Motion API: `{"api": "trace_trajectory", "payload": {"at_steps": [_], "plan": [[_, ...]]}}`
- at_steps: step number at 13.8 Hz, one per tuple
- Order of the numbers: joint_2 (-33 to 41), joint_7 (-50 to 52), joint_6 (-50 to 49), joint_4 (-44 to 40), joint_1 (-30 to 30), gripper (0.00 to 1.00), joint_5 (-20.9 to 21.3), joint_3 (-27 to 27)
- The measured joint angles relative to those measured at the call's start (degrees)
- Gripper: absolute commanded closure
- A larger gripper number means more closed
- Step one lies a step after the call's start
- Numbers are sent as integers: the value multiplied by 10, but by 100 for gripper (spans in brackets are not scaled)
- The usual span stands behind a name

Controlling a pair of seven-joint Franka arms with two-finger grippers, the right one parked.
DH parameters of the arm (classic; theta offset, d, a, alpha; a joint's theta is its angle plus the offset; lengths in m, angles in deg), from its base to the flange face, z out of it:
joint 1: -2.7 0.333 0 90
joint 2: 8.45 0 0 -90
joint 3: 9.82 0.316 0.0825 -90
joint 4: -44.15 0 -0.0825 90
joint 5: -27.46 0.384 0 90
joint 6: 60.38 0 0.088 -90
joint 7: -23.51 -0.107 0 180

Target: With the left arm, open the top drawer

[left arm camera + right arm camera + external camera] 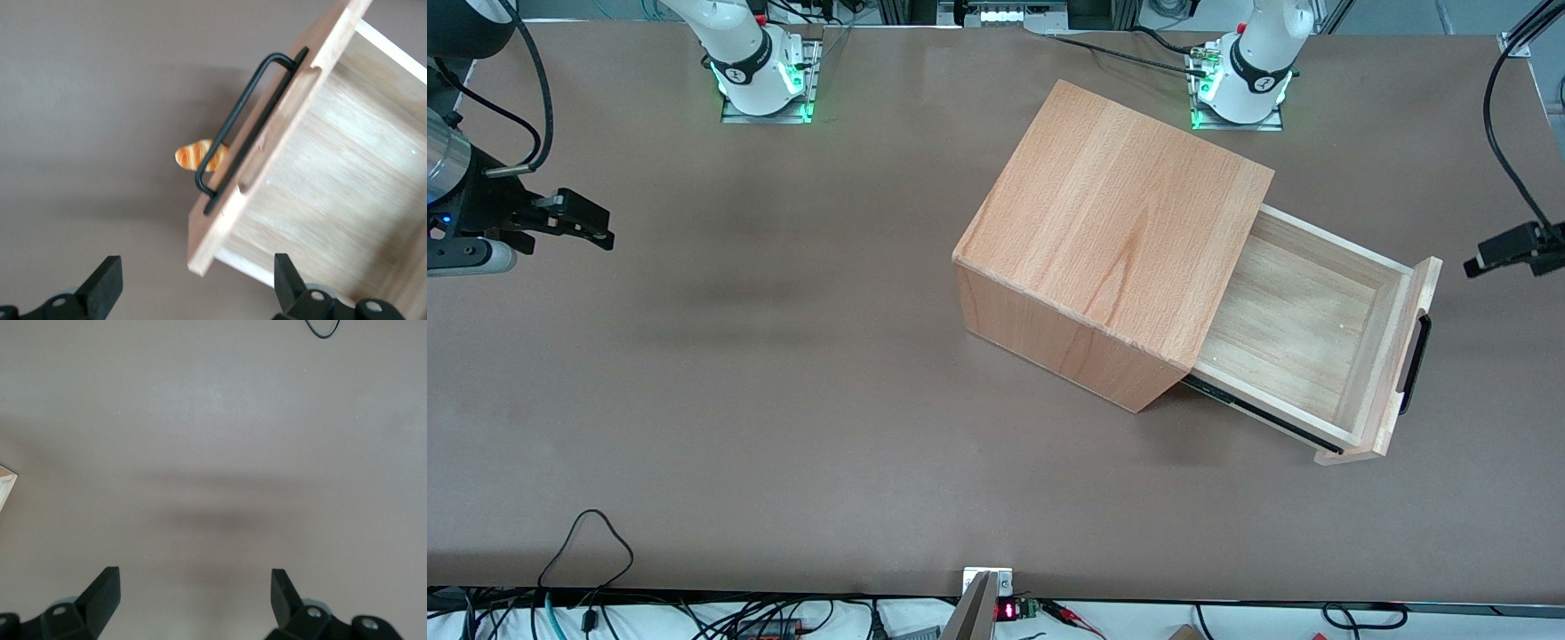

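Left arm's gripper (195, 290) above table near top drawer (1303, 333) handle; fingers (103, 283) spread, released; drawer out.

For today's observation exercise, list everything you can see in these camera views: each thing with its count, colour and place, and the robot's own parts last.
Table: one, brown, under everything.
Cabinet: one, light beech wood, on the table toward the working arm's end.
Top drawer: one, pale wood inside, pulled out of the cabinet and holding nothing visible.
Handle: one, thin black bar, on the drawer's front panel.
Small object: one, orange and yellow striped, on the table in front of the drawer, partly hidden by the handle; what it is I cannot tell.
Cables: several, black, along the table edge nearest the front camera.
Left arm's gripper: one, black, open, hanging above the drawer front, apart from the handle.
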Motion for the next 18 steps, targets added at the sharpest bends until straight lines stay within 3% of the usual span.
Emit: {"api": "trace_trajectory", "payload": {"at_steps": [9,18], "plan": [[66,130,-74,0,-1,0,53,-64],[74,145,-81,0,-1,0,67,-74]]}}
